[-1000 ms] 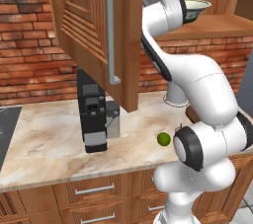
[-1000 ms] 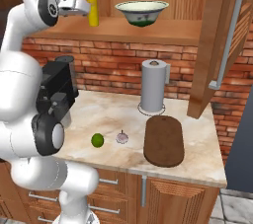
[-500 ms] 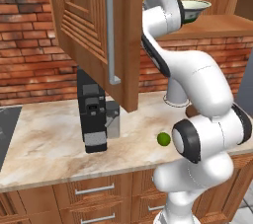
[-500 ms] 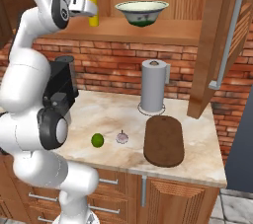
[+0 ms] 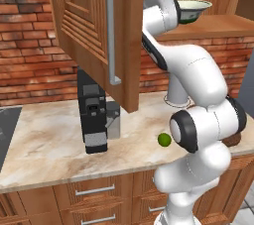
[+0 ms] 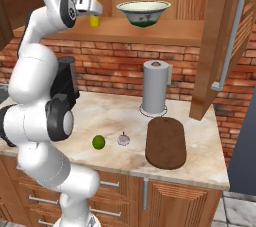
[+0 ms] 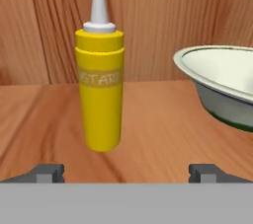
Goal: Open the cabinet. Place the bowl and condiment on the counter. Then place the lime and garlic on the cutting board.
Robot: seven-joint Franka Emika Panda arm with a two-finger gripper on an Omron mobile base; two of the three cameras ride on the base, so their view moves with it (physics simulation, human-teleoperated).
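Note:
The cabinet stands open, its door swung out on the left and its other door on the right. On its shelf stand the condiment, a yellow squeeze bottle, and the bowl to its right. My gripper is open at shelf height, with the bottle just ahead of its fingers, left of centre. Down on the counter lie the lime, the garlic and the cutting board.
A paper towel roll stands behind the board. A black coffee machine sits under the left door. Drawers run below the counter edge. The open doors hang out over the counter on both sides.
The hand has moved a little closer to the yellow bottle along the shelf. Its fingers have stayed open. Nothing on the counter has moved.

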